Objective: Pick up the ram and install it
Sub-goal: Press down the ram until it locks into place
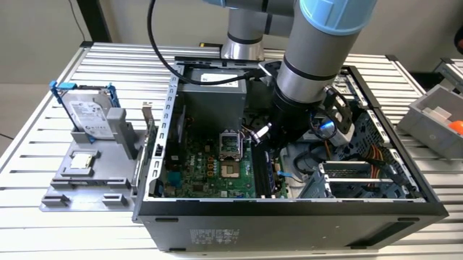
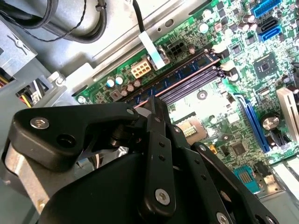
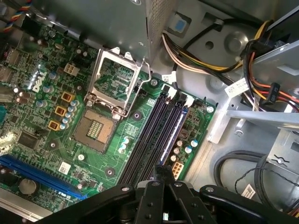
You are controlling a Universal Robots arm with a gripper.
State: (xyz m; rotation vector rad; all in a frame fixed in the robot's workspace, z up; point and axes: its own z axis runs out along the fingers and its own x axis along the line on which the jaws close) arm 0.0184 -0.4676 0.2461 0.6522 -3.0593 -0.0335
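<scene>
Located the ram (image 2: 187, 77) inside the open computer case (image 1: 289, 214), standing on edge in the bank of memory slots (image 3: 149, 135) just beside the processor socket (image 3: 96, 128), in the slot farthest from that socket. Judged seated or nearly so; cannot confirm the end latches from these frames. Traced its long axis along the slot, parallel to the socket's near side. Found the tool (image 3: 161, 171) near the middle of the stick, directly above the slot line and on the far side of the slots from the socket. Read the fingertips (image 2: 156, 101) as drawn close together, no gap visible between them. Cannot tell whether the stick's top edge is nipped between them, merely pressed from above, or just cleared. Put the rest of the stick as running both ways from the tool along its own axis, so any push or shift would act near mid-length and not at one end. Logged the arm (image 1: 304, 81) reaching down into the case beside the socket and covering the tool, part of the slot bank and the contact point in the exterior view. Lost the stick's near end behind the tool's own linkage in both wrist views.
</scene>
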